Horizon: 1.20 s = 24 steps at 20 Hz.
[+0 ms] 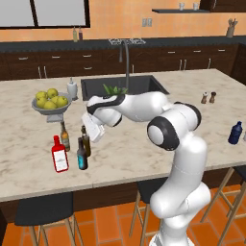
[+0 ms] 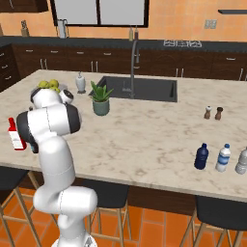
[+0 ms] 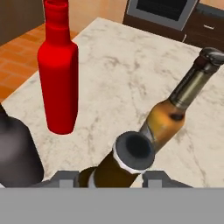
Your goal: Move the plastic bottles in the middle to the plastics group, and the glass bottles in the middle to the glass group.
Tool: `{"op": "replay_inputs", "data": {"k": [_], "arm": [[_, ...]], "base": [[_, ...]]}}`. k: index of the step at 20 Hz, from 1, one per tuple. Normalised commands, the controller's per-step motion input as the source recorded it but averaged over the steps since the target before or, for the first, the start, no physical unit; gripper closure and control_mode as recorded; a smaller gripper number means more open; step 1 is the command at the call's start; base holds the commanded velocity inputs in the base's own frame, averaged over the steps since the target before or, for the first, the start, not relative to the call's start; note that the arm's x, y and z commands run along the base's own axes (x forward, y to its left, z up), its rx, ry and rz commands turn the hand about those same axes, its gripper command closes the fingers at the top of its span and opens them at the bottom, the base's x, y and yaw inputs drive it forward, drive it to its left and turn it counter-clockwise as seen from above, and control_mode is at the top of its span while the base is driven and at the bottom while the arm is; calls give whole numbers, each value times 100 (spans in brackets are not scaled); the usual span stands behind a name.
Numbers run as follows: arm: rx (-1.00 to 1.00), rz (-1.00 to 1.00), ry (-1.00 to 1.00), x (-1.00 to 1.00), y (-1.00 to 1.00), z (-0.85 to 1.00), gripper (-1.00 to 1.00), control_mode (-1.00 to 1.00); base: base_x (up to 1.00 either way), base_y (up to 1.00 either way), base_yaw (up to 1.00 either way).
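My gripper (image 1: 89, 136) (image 3: 109, 180) hangs low over the left end of the island. Its jaws stand slightly apart on either side of the amber-brown glass bottle (image 1: 86, 145) (image 3: 131, 154), which stands upright on the counter. Just in front of that one is the near-black glass bottle (image 1: 82, 156) (image 3: 15, 153) with a blue label. The glass group is close by: the flat red bottle (image 1: 59, 154) (image 2: 16, 135) (image 3: 59, 74) and a small brown long-necked bottle (image 1: 64, 137) (image 3: 173, 111). Far to the right, the squat dark-blue plastic bottle (image 1: 235, 133) (image 2: 201, 157) stands beside two clear bottles (image 2: 224, 158).
A fruit bowl (image 1: 50, 103) of yellow-green fruit sits behind the glass group, with a white dispenser (image 1: 72, 89) next to it. The sink (image 1: 122, 87) and a potted plant (image 2: 101, 99) are mid-counter. Salt and pepper shakers (image 1: 208, 97) stand toward the right. Stools line the island's front edge.
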Motion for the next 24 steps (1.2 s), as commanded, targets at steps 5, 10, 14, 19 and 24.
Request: {"op": "replay_inputs", "data": {"k": [5, 10, 14, 19, 24], "arm": [[5, 1, 0, 0, -20, 10, -100, -100], [12, 0, 0, -5, -13, 37, -100, -100], [10, 0, -2, -23, -27, 53, -100, -100], [11, -1, 0, -48, -38, 53, -100, -100], [1, -19, 1, -54, -67, 38, -100, -100]], "base": [[0, 0, 0], [0, 0, 0], [0, 0, 0], [0, 0, 0], [0, 0, 0]]}}
